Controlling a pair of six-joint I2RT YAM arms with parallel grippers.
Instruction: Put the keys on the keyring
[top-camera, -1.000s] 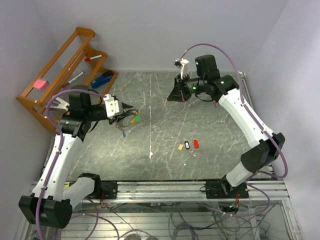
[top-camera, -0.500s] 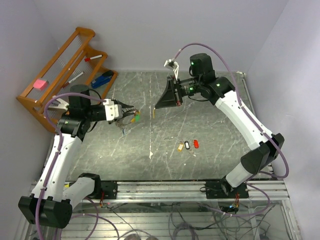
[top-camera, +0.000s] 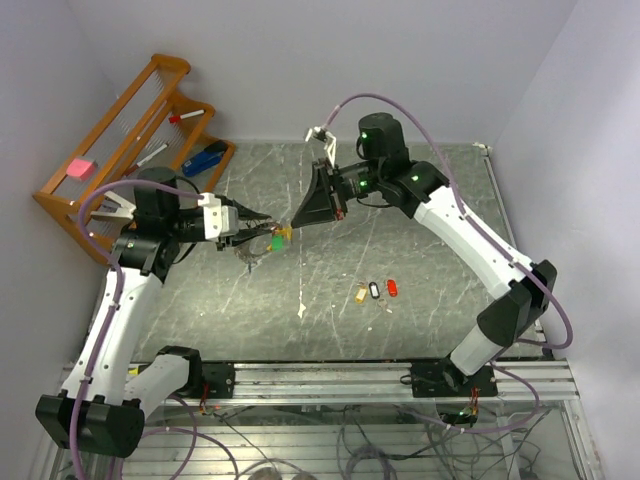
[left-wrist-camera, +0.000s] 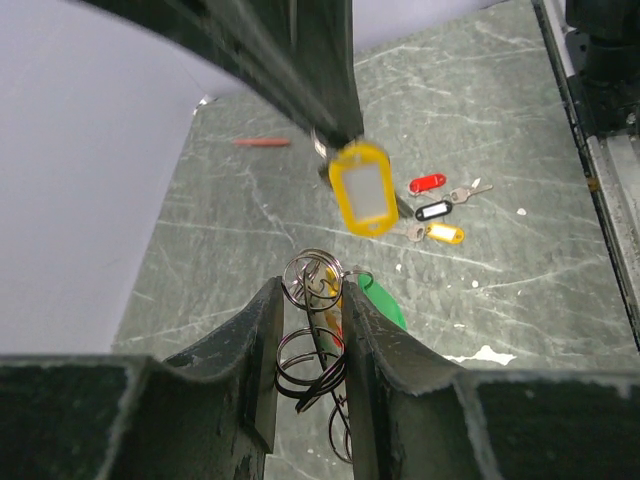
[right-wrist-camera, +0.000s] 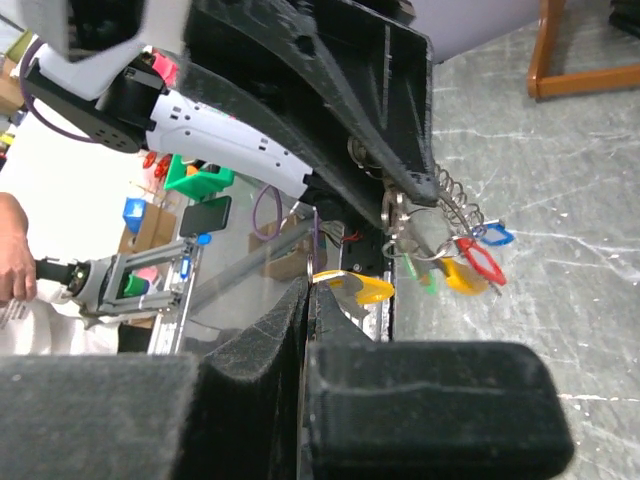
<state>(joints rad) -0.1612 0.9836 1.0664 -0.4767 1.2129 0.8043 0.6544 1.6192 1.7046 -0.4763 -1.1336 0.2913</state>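
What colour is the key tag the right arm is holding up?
Yellow. The key tag, gripped by the right tool, shows best in the left wrist view.

Left gripper (top-camera: 262, 224) over the left half of the table (top-camera: 440, 250), keyring (left-wrist-camera: 312, 285) pinched between its fingers and sticking out past the tips. Right gripper (top-camera: 291, 222) in from the right, tip to tip with it, just left of centre. A key (left-wrist-camera: 365, 190) hangs off that tip, just beside the keyring. On the table, three keys (top-camera: 375, 291) in a row, right of centre, nearer the near edge. Pen (left-wrist-camera: 262, 142) lies by the far edge. Rack (top-camera: 110, 150) off the far-left corner.
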